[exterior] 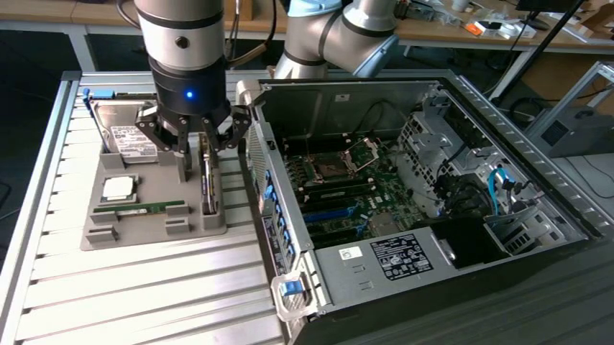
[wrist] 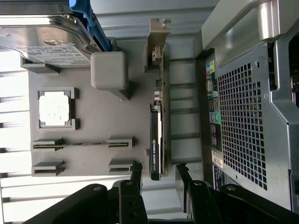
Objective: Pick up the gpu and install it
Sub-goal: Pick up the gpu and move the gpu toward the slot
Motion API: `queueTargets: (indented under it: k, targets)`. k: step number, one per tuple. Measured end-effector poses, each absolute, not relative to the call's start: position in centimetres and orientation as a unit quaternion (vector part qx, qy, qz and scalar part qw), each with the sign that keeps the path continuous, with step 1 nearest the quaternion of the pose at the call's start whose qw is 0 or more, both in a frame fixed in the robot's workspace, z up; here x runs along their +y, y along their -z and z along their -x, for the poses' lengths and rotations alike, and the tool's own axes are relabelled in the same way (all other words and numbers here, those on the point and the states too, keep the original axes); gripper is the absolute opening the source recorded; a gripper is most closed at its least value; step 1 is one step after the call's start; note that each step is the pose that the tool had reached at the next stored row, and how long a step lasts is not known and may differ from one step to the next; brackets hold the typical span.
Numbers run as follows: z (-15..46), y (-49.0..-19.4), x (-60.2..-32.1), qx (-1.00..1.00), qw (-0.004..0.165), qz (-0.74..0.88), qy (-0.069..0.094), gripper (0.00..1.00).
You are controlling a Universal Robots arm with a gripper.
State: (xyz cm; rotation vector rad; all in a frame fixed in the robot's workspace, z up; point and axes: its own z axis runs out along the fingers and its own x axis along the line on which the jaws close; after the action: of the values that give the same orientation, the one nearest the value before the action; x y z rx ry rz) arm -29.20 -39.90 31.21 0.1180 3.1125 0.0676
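The gpu (exterior: 209, 181) stands on its long edge in a slot of the grey holder tray (exterior: 144, 228), next to the open computer case (exterior: 403, 187). In the wrist view the gpu (wrist: 156, 140) shows a thin green board edge, a black cooler and a silvery bracket at its far end. My gripper (exterior: 203, 140) hangs right over it, open. Its two black fingertips (wrist: 136, 169) flank the card's near end with a gap on each side, gripper (wrist: 159, 169) centred on the card. Nothing is held.
On the same tray lie a silver hard drive (exterior: 129, 140), a square processor (exterior: 120, 187) and a narrow memory stick (exterior: 144, 207). The case's perforated rear wall (wrist: 252, 121) stands close beside the card. The motherboard (exterior: 346, 187) lies exposed inside the case.
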Motion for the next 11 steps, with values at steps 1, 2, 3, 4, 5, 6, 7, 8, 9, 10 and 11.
queueTargets:
  k: [1, 2, 3, 4, 5, 6, 7, 8, 9, 10, 11]
  targets:
    - [29.2, -31.18, -39.9, 0.999, 0.013, -0.038, -0.022, 0.42]
    - [29.2, -31.15, -39.89, 0.999, 0.013, -0.038, -0.022, 0.42]
    - [29.2, -31.12, -39.89, 0.999, 0.013, -0.038, -0.022, 0.42]
    - [29.2, -31.09, -39.9, 0.999, 0.013, -0.038, -0.022, 0.42]
    - [29.2, -31.06, -39.9, 0.999, 0.013, -0.038, -0.022, 0.42]
    - [29.2, -31.02, -39.9, 0.999, 0.013, -0.038, -0.022, 0.42]
    - [29.2, -30.98, -39.9, 0.999, 0.013, -0.038, -0.022, 0.42]
    - [29.2, -30.94, -39.9, 0.999, 0.013, -0.038, -0.022, 0.42]
    - [29.2, -30.92, -39.89, 0.999, 0.013, -0.038, -0.022, 0.42]
    - [29.2, -30.89, -39.89, 0.999, 0.013, -0.038, -0.022, 0.42]
    - [29.2, -30.86, -39.9, 0.999, 0.013, -0.038, -0.022, 0.42]
